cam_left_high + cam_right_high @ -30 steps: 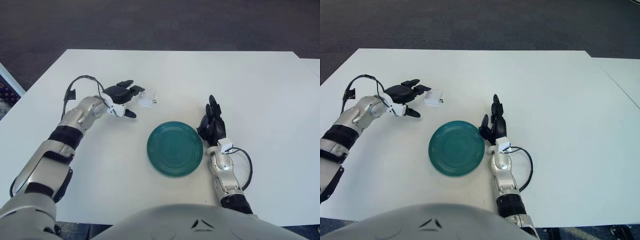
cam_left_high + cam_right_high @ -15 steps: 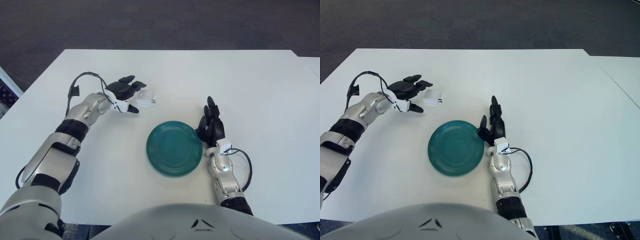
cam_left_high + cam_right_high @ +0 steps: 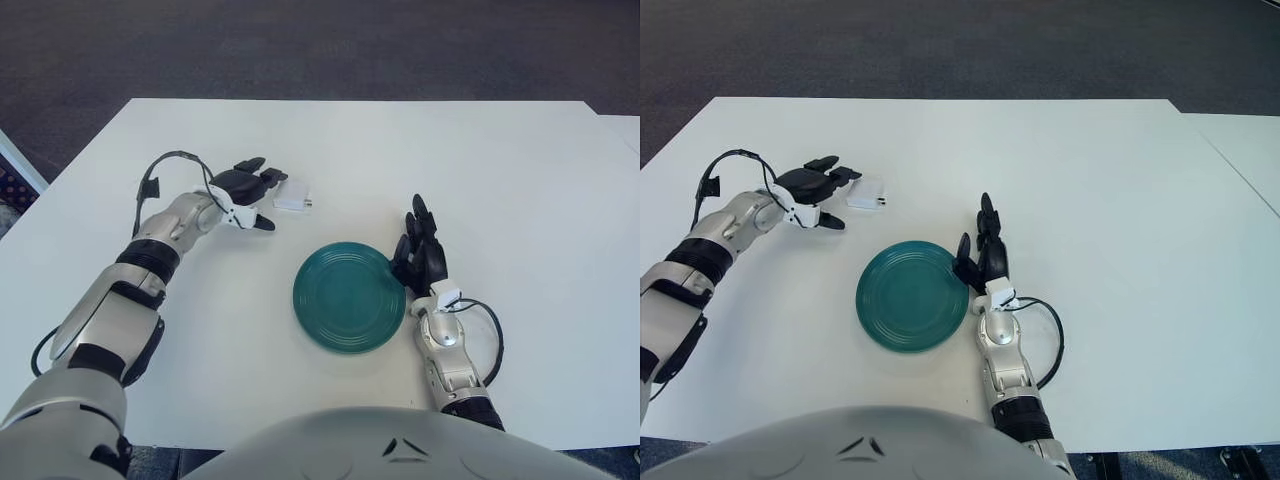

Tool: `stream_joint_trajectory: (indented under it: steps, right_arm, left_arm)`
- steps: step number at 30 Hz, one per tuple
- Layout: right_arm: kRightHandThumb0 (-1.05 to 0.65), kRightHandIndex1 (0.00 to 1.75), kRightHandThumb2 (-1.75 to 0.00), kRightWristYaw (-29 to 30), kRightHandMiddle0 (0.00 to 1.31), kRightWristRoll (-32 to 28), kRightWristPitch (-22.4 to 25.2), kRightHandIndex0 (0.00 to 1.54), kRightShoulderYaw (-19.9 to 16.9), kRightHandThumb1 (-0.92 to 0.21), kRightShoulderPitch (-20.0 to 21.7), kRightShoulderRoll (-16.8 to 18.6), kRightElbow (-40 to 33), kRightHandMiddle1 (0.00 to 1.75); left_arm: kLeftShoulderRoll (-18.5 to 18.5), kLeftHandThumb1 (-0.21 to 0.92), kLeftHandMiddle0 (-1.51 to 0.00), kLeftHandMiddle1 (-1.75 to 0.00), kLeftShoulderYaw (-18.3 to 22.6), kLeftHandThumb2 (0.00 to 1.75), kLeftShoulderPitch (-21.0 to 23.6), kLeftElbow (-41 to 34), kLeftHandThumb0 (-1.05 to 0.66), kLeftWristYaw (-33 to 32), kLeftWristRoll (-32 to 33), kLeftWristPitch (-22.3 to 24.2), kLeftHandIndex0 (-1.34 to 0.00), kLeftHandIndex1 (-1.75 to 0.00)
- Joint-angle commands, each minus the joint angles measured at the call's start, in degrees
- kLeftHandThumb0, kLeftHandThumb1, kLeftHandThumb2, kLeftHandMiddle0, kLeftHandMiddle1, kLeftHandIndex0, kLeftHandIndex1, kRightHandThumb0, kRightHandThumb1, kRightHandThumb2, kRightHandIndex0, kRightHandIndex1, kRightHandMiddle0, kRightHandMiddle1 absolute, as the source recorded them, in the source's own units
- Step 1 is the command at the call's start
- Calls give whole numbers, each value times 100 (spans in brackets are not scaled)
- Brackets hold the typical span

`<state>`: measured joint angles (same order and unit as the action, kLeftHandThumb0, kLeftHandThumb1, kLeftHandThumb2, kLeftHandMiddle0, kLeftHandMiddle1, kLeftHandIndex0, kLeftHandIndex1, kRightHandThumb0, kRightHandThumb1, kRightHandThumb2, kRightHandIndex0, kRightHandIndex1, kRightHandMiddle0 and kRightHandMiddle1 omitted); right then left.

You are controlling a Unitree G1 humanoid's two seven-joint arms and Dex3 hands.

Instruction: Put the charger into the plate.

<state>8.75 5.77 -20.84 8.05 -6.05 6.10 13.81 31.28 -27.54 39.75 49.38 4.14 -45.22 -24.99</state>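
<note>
White worktop (image 3: 520,170), dark carpet floor (image 3: 300,45) beyond its far edge.

Left robot hand (image 3: 243,190) sits over the left half of the worktop, nearer the far edge than the near one, arm reaching in from the near-left corner. Fingers spread and relaxed, pointing right, holding nothing. Fingertips just beside the charger, thumb (image 3: 262,224) hanging lower toward the near edge. Cannot tell if a fingertip actually touches the charger.

Charger (image 3: 291,203): small white block, flat on the worktop, just right of the left robot hand's fingers, about mid-width of the worktop and a bit toward the far edge. Prongs stick out on its right side. Not in the plate.

Plate (image 3: 349,297): teal, round, empty, nearer the near edge than the charger, apart from it, roughly centre of the worktop.

Right robot hand (image 3: 422,255) shows just beside the plate's right rim, fingers extended and pointing to the far edge, gripping nothing. Black cable (image 3: 488,330) loops at its wrist.
</note>
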Motion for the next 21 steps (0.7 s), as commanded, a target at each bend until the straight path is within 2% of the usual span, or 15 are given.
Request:
stream_joint_trajectory:
  steps: [1, 8, 21]
  right_arm:
    - [-95, 0, -99, -50, 0, 33, 204, 0, 12, -92, -226, -16, 233, 0]
    - [-93, 0, -98, -67, 0, -30, 362, 0, -42, -92, -211, 15, 233, 0]
    - [-93, 0, -99, -55, 1, 41, 249, 0, -31, -92, -200, -26, 365, 1]
  left_arm:
    - [-23, 92, 0, 0, -67, 27, 179, 85, -105, -114, -42, 20, 0, -50]
    - [-66, 92, 0, 0, -110, 29, 222, 188, -105, -162, -45, 47, 0, -50]
    - [-163, 92, 0, 0, -274, 32, 366, 500, -105, -339, -141, 118, 0, -49]
